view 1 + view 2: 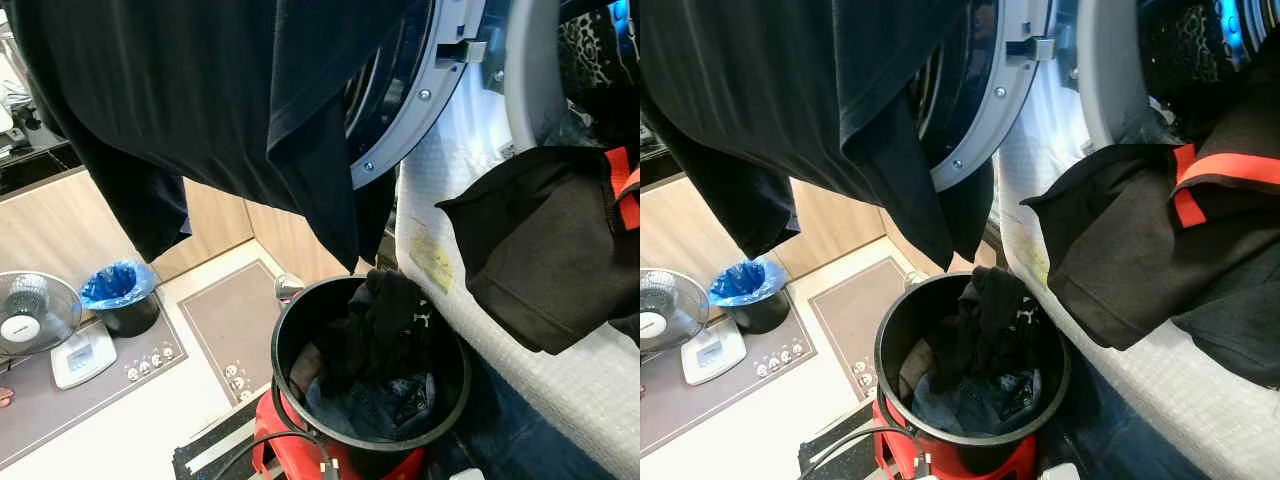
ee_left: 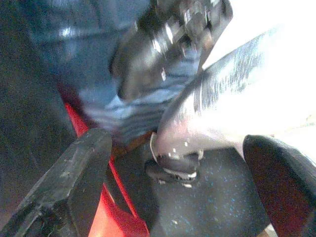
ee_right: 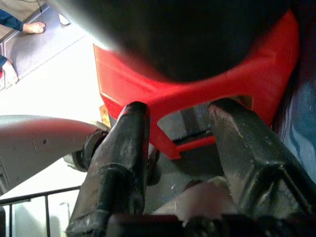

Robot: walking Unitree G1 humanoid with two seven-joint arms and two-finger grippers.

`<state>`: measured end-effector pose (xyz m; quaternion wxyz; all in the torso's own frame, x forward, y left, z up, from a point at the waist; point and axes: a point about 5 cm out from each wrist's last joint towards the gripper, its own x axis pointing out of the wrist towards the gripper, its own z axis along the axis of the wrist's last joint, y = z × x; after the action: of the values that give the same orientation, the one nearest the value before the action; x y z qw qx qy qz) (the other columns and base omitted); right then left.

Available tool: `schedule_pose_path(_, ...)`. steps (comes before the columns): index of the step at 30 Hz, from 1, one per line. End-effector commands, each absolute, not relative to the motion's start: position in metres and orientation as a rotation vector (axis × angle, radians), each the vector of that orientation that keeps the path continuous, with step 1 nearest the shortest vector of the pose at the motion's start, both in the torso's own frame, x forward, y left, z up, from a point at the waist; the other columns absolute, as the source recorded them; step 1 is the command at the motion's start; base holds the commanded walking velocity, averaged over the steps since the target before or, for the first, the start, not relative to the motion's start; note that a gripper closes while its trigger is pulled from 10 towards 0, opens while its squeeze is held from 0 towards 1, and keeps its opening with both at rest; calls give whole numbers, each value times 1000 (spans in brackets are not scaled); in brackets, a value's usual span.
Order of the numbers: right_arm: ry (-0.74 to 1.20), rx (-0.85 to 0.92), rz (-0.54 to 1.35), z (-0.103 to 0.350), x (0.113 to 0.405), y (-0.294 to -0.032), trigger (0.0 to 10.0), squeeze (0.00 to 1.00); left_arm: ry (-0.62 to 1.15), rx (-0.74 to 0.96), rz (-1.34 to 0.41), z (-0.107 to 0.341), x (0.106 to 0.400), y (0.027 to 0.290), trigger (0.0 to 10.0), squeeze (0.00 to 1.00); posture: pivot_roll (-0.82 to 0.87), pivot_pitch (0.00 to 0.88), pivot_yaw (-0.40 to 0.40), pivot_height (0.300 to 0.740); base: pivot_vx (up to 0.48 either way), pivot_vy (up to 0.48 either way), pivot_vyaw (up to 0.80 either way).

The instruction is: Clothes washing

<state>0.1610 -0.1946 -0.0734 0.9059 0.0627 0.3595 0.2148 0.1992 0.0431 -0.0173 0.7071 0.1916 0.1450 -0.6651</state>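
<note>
Black bucket (image 1: 455,395) of dark clothes (image 1: 385,330); yellow sticker (image 1: 432,262) unreadable.

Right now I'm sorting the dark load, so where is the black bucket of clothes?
In the left eye view the black bucket sits low and centre on a red stand, left of the white washing machine and below its open door.

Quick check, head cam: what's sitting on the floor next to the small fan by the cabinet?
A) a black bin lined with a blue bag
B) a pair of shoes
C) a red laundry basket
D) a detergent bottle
A. A black bin with a blue bag liner stands on the floor just beside the fan, at the foot of the wooden cabinet.
</note>
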Motion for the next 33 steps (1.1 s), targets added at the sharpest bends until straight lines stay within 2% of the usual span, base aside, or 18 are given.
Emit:
schedule_pose_path(1,807,138,410,-80,149,-199,10000,0,328,455,-1556,-13,200,40,10000,0,-47,96,117,740,0,0,0)
schedule_pose_path(14,939,95,218,-90,137,-214,10000,0,221,484,-1619,16,216,21,10000,0,-33,81,123,740,0,0,0)
schedule_pose_path(26,952,120,200,-93,135,-205,10000,0,177,502,-1682,26,217,0,10000,0,-41,69,132,740,0,0,0)
schedule_pose_path(33,934,135,175,-93,137,-202,10000,0,124,547,-1782,37,218,-19,10000,0,-86,66,160,740,0,0,0)
